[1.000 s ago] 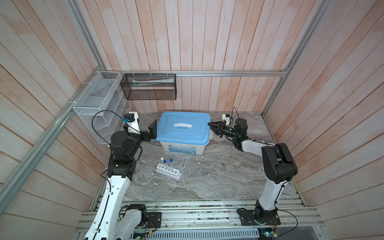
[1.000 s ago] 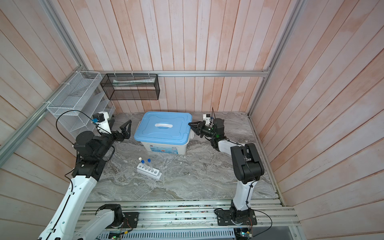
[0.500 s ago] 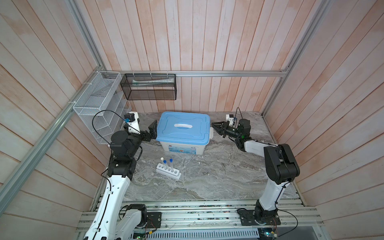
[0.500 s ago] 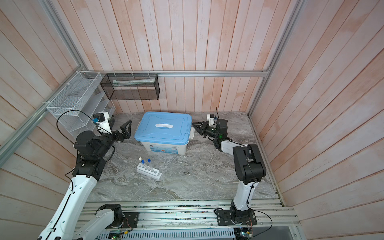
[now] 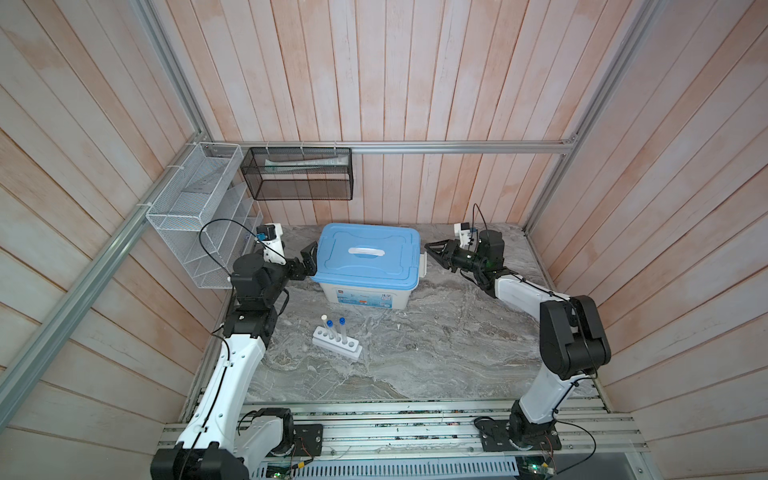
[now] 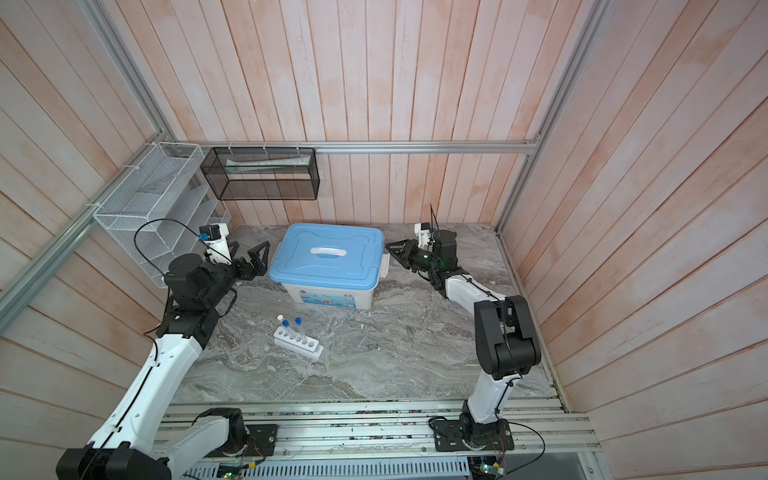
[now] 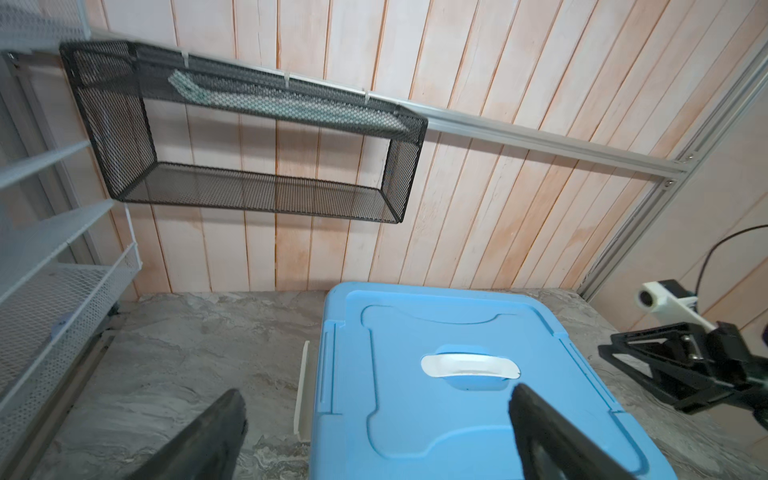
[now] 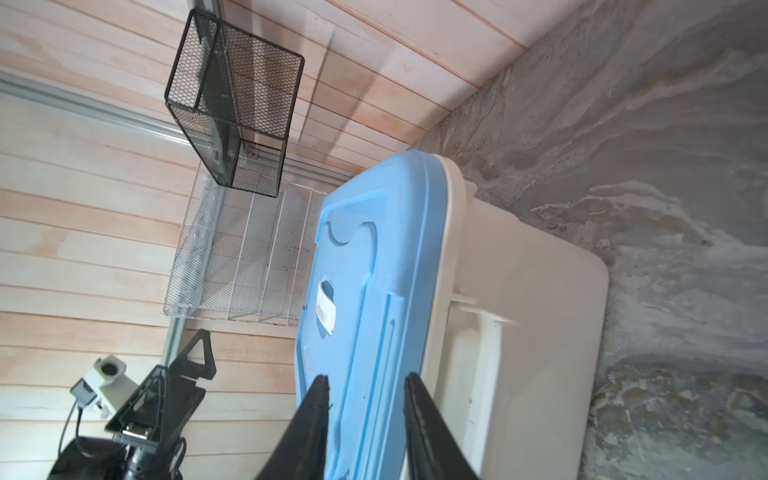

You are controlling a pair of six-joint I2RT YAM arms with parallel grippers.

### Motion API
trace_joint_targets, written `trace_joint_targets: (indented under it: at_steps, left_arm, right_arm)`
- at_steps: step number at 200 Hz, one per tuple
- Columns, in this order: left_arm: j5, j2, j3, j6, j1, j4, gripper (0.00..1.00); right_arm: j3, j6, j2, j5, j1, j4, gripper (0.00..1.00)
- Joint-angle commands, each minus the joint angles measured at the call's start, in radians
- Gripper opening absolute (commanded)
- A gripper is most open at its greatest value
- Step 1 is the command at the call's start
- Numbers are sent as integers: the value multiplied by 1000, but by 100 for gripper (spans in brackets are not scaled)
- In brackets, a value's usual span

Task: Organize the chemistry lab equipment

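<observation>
Backing away slightly from the bin's right side, my right end effector point(image 5: 432, 251) had let its jaws part wider than a second before. My left end effector point(image 5: 311, 262) had sunk slightly and shifted toward the bin.

The marble desk point(image 5: 436, 353) carried the white bin point(image 5: 361, 297) at the middle of its back edge. The blue lid point(image 5: 374, 272) was seated on the bin. My left end effector hovered just beside the bin's left side, fully spread and empty. My right one hung just off the lid's right rim, jaws partly apart, pinching nothing that I could see. The white rack point(image 5: 351, 351) stood left of the desk's centre, between the bin and the front edge. All three tubes point(image 5: 332, 332) stood upright in it. A white latch point(image 5: 422, 264) stuck out on the bin's right side, and another point(image 7: 302, 390) on its left, both apparently flipped free. The flask and spatula showed in no view.

I judged the step in hand to be opening the bin, with the unlatching done and the lid not yet lifted. The next move called for a grip on the lid, by its rims or by the white handle point(image 5: 365, 250). The lift had to be level so the lid would not catch.
</observation>
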Motion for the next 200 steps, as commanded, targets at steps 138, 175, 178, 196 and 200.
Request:
trace_joint_targets:
  at_steps: [138,175,178,196,200]
  left_arm:
    - [63,305,137,-107,15,9,99]
    - [117,370,163,-127,15,13,99]
    - [120,374,162,-127,15,15,98]
    - [141,392,147,-142,15,43,98]
    - [146,395,144,-145,15,48,98]
  right_arm:
    - [76,-374,-91,171,40,-380,58]
    - [116,-407,-61,224,50,-438,58]
    - [117,-408,-59,226,50,-440,58]
    - [120,-403,-53,218,52,-434,58]
    - [120,-403,-53,219,52,-435,58]
